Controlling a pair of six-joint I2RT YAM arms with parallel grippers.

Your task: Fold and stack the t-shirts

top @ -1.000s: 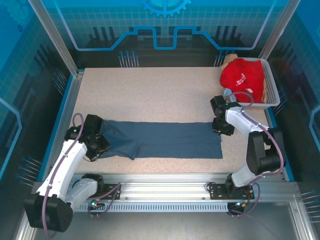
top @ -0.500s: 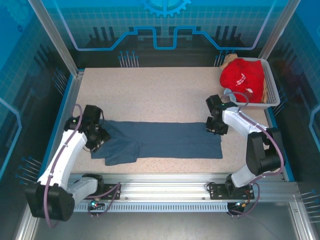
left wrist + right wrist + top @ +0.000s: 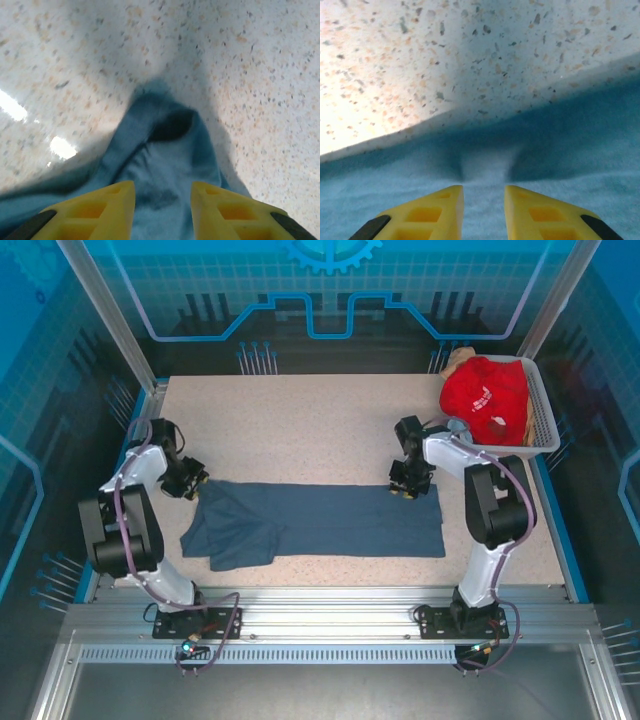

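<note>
A slate-blue t-shirt (image 3: 330, 520) lies as a long strip across the near half of the table. My left gripper (image 3: 197, 483) is at its far left corner. In the left wrist view the jaws (image 3: 163, 200) stand apart over rumpled blue cloth (image 3: 165, 150), whose folded corner reaches past the fingertips. My right gripper (image 3: 404, 490) is on the shirt's far edge near its right end. There the fingers (image 3: 484, 200) stand apart just over the cloth (image 3: 570, 145). A red t-shirt (image 3: 485, 390) with white print is heaped in the basket.
The white mesh basket (image 3: 545, 415) stands at the back right corner, with a bit of tan cloth (image 3: 458, 358) behind the red shirt. Bare speckled tabletop (image 3: 300, 420) stretches behind the blue shirt. A raised blue rim borders the table on both sides.
My left gripper let go of the shirt's near left end and swung back to its far left corner. My right gripper slid left along the far edge and its jaws narrowed.
</note>
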